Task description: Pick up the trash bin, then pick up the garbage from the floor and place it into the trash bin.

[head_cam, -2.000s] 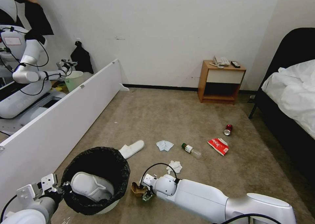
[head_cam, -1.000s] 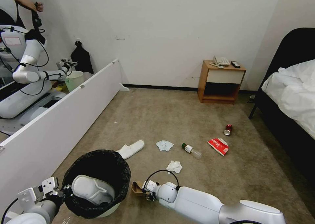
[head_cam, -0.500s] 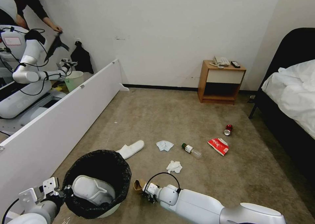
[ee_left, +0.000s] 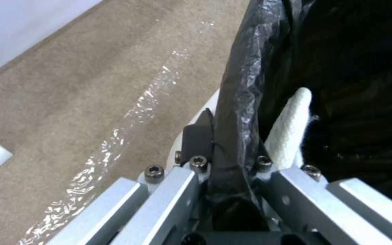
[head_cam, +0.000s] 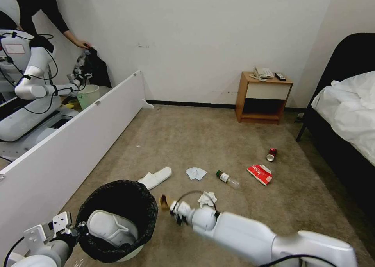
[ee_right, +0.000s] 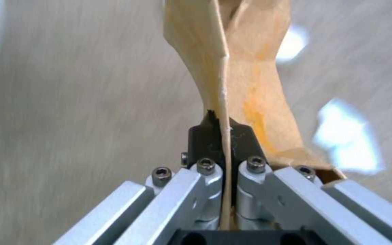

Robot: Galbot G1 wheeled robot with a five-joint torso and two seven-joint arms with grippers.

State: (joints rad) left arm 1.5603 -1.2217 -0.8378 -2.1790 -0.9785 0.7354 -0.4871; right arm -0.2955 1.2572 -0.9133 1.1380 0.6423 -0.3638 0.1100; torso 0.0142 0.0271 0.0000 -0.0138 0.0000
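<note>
2 slippers (head_cam: 156, 177), 2 tissues (head_cam: 195, 173), 1 can (head_cam: 271, 154)

A slipper (head_cam: 110, 227) lies in the trash bin (head_cam: 117, 198), bottle (head_cam: 227, 179) right.

I'm working in a bedroom, hotel-like. I see a white-sheeted bed (head_cam: 351, 110), a wooden nightstand (head_cam: 263, 97) bearing a telephone (head_cam: 263, 72), and beige carpet (head_cam: 203, 142).

I am counting: two slippers (head_cam: 156, 178) (head_cam: 110, 227), two tissues (head_cam: 195, 173) (head_cam: 207, 199), one bottle (head_cam: 228, 179), one packet (head_cam: 260, 174), one can (head_cam: 271, 154), one cardboard scrap (head_cam: 164, 201).
</note>
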